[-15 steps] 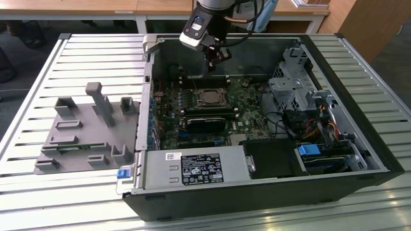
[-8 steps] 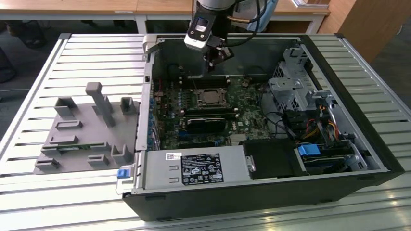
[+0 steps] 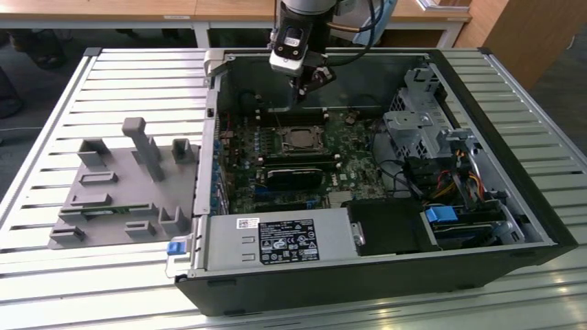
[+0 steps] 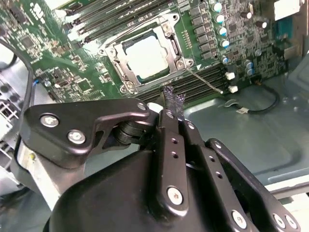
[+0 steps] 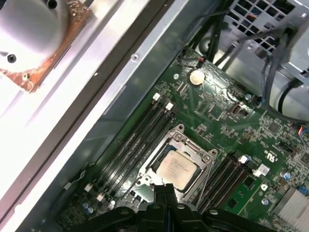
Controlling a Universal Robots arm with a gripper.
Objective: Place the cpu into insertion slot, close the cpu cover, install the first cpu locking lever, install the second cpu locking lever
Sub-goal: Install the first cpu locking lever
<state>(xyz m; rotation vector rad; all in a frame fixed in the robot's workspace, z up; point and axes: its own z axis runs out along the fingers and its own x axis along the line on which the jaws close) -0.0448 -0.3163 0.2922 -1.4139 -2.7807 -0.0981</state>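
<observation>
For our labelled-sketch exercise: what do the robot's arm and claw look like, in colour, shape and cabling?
The matte black metal claw has flat linkage plates with silver screw heads and narrow fingers with cross-hatched tips. In the exterior view, the grey round arm carries a silver-and-black wrist block, a dark cable looping beside it.

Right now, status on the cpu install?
Fingers shut, empty, hovering just off the cover. Cpu seated, cover down. One lever juts out over the memory slots. Nothing blocking.
</observation>
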